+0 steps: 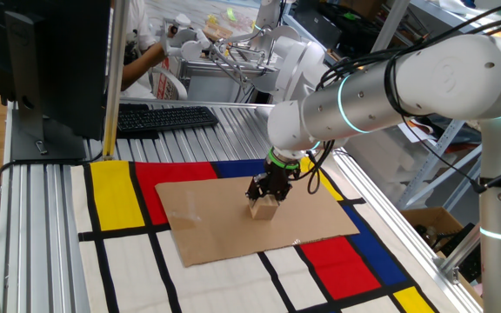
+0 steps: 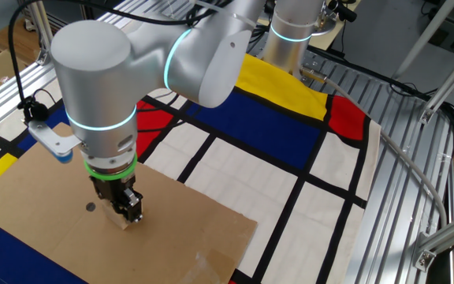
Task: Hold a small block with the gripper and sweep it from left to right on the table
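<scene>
Cardboard sheet (image 1: 233,222) lies loose on the mat (image 1: 116,196). Gripper (image 1: 265,196) points down, jaws clamped on the small block (image 1: 265,209), which rests on the sheet's right half. Risk: sweeping drag shifts cardboard or twists block free.

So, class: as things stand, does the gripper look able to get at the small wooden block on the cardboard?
Probably yes. The gripper points straight down right over the small block on the cardboard sheet, its fingers either side of the block's top. Nothing else stands near it. Whether the fingers actually press it is hard to tell.
</scene>
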You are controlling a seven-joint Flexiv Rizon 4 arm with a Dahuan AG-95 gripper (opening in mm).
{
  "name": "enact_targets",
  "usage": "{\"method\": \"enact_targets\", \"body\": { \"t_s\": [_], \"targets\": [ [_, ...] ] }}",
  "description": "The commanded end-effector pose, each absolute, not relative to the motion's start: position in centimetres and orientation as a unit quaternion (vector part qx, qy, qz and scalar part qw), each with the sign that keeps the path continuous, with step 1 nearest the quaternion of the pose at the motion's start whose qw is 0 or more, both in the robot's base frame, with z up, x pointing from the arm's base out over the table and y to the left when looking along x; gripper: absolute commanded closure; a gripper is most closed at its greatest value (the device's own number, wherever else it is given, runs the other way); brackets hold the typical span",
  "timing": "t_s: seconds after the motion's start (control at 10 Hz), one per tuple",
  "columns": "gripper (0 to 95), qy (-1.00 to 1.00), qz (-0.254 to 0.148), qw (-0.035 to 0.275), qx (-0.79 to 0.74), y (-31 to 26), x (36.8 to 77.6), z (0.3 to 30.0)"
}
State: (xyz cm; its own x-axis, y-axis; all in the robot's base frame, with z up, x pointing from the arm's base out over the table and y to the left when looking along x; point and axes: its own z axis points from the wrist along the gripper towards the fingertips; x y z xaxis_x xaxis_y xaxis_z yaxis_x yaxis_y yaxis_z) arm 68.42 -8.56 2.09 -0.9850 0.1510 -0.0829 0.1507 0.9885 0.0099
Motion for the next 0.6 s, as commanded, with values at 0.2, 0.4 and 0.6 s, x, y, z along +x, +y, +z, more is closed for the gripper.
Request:
{"method": "enact_targets", "body": {
  "t_s": [0.2, 0.4, 0.6],
  "targets": [
    [95.0, 0.996, 0.003, 0.039, 0.076, -8.13, 68.34, 2.26],
    [95.0, 0.996, 0.006, 0.041, 0.078, -8.04, 68.34, 1.87],
    [95.0, 0.996, 0.0, 0.036, 0.077, -8.05, 68.37, 2.16]
  ]
}}
